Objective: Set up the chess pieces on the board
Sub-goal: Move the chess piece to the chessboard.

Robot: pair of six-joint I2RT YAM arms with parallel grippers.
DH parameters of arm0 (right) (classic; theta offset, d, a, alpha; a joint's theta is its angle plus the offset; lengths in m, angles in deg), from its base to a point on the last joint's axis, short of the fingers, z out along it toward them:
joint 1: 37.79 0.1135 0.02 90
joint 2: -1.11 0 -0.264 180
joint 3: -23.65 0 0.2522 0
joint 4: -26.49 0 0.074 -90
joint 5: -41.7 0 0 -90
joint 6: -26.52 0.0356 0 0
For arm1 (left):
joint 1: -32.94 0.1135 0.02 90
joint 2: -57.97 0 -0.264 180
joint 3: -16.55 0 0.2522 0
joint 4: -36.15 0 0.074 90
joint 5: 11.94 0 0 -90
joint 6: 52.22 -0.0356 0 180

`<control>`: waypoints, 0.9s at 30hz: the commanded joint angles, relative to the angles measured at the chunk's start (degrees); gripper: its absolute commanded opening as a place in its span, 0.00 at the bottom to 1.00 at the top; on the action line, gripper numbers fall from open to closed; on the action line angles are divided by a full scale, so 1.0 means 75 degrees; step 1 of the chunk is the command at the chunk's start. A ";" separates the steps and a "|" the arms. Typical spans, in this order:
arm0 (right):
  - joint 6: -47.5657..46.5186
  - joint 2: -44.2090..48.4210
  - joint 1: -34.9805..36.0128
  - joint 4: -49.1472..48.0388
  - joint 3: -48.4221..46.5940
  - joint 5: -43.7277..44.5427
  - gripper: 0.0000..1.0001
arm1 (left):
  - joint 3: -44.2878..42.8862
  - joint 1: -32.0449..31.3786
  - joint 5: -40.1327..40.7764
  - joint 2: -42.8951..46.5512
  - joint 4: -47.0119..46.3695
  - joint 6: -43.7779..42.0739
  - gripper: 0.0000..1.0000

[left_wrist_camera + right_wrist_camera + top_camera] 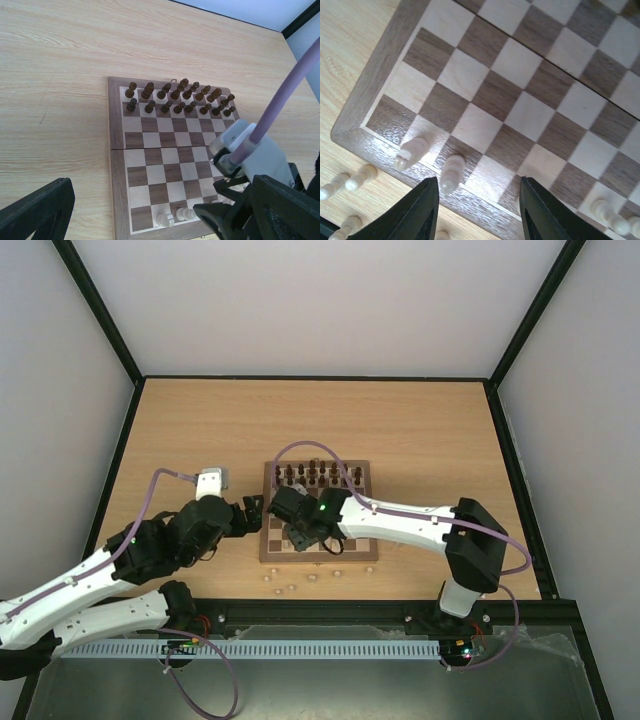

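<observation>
Likely step: right arm filling the near row with pale pieces. Right gripper (477,182) hangs low over the near-left corner of the chessboard (117,165); fingers spread, nothing between them; one pale piece (451,172) stands just beside a fingertip, another (412,152) next to it. To do it well: rise straight up before swinging away so the fingers don't clip those two; then take the loose pale pieces (360,177) off the table (200,430) just beyond the near border; pinch high, set each centred on its square. Dark pieces (180,97) fill the far two rows. Right arm reaches leftward across the board, wrist pitched down; left gripper (250,514) spread wide, beside the board's left edge, empty.
</observation>
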 commanded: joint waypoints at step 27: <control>0.0208 0.0358 -0.0338 0.1131 0.0794 0.0140 0.34 | 0.0217 0.0316 -0.0421 -0.0425 -0.0653 -0.0414 0.99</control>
